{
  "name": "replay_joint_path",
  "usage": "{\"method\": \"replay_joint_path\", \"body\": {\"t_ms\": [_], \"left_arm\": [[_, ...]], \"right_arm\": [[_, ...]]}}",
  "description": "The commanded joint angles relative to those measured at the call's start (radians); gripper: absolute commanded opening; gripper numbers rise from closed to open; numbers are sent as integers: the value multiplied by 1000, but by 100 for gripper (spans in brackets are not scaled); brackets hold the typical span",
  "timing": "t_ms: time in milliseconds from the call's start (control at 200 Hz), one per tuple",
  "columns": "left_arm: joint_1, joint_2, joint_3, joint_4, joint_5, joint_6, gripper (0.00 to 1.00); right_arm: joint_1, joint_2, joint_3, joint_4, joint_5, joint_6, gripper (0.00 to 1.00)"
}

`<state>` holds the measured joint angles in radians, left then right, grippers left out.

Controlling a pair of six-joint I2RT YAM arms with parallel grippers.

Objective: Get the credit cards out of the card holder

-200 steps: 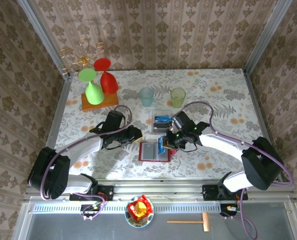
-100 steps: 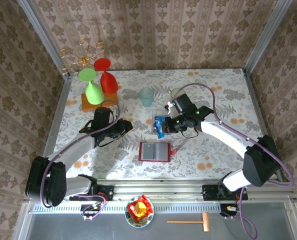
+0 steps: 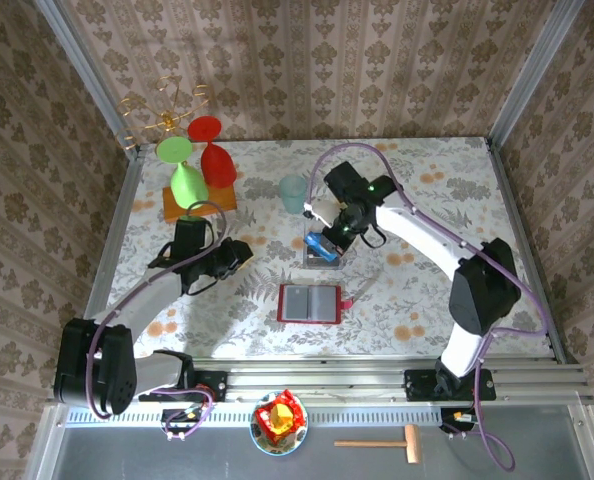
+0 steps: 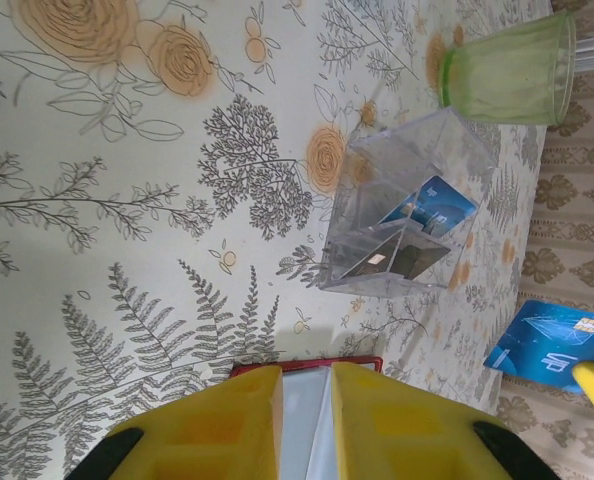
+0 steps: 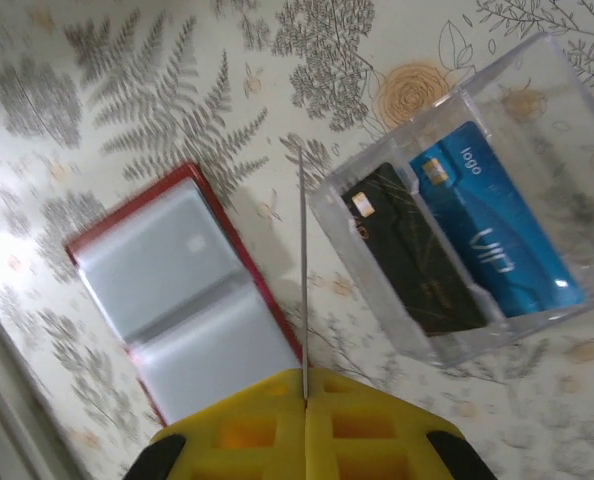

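Top external view: my right gripper (image 3: 326, 243) hangs over a clear box (image 5: 537, 90) near the middle of the flowered table (image 3: 427, 290). Its yellow fingers are pressed together on a blue credit card (image 4: 552, 345). From the right wrist camera that card shows edge-on, as a thin line rising from between the fingers.

A dark card (image 5: 412, 260) and a second blue card (image 5: 502, 235) lie side by side inside the box.

The red card holder (image 3: 309, 303) lies open and flat just nearer to me than the box, its grey pockets facing up. I can see no card in them.

My left gripper (image 4: 305, 385) hovers left of the holder. Its fingers are parted by a narrow gap and hold nothing.

I judge these cards light, stiff and slick. Each is best pinched by a short edge, flat faces against the pads. The holder looks light enough to slide, so it may need pinning at its border.
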<state>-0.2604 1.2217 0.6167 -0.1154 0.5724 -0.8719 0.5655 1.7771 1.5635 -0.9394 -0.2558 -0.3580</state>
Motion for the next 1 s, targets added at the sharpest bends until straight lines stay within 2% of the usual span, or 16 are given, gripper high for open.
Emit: {"method": "replay_joint_path", "body": {"t_ms": [0,220,470,785,995], "left_arm": [[14,-18,-2,-21,25,29,20],[33,-10,15,-33,35,28,20],[39,-30,23,-44,0,24,20],[44,7,18,-4,3,2,20],[46,31,34,-3,10,2,20]], "right_arm": [[-6,71,104,-174,101,-266,0],[-12,221,297,-288,173,-424,0],[-19,387,518,-409,197,-491,0],[-29,501,621,-440,213,-515,0],[-34,534,632,-451,207,-513,0]]}}
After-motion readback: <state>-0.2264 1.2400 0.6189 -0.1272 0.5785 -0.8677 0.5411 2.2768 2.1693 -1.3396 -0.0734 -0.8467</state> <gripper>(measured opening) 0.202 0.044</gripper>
